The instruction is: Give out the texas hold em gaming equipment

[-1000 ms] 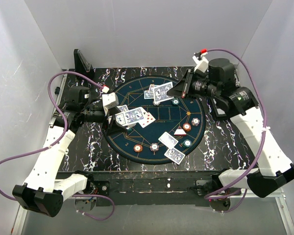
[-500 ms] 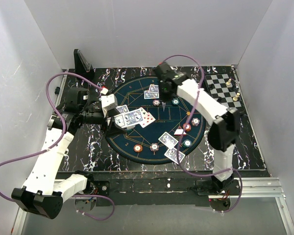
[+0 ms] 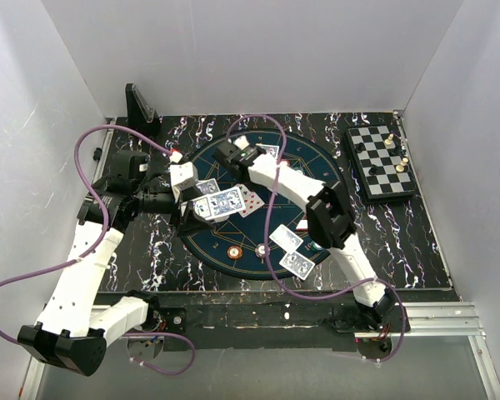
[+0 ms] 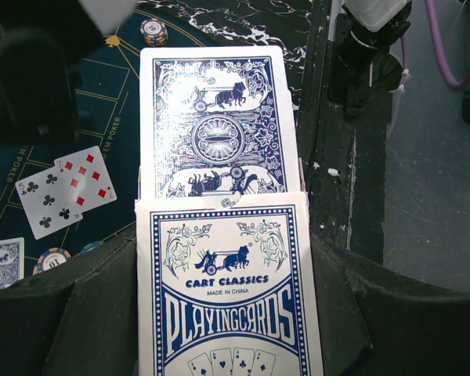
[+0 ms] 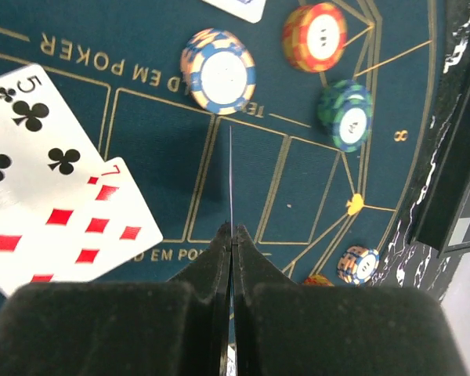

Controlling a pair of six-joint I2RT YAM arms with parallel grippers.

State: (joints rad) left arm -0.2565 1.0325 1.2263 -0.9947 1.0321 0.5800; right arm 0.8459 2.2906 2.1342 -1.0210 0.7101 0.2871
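My left gripper (image 3: pixel 202 207) is shut on a blue-and-white playing-card box (image 4: pixel 227 290) at the mat's left edge. A blue-backed card (image 4: pixel 218 117) sticks out of the box top. My right gripper (image 5: pixel 231 235) is shut on one card (image 5: pixel 230 176), seen edge-on, low over the dark-blue mat (image 5: pixel 102 23). In the top view the right gripper (image 3: pixel 232 157) is over the mat's upper left. A face-up five of clubs (image 5: pixel 31 129) and seven of diamonds (image 5: pixel 82 235) lie left of it. Striped chips lie ahead: blue-orange (image 5: pixel 218 70), orange (image 5: pixel 314 36), teal (image 5: pixel 345 114).
Two blue-backed cards (image 3: pixel 286 239) (image 3: pixel 298 264) and chips (image 3: pixel 234 252) lie on the near part of the mat (image 3: pixel 317 171). A chessboard (image 3: pixel 382 161) with small pieces sits at the far right. A black stand (image 3: pixel 138 104) is at the far left corner.
My right arm has swung from the far right across the mat to its upper left, uncovering the chessboard. My left arm has barely moved, still holding the card box.
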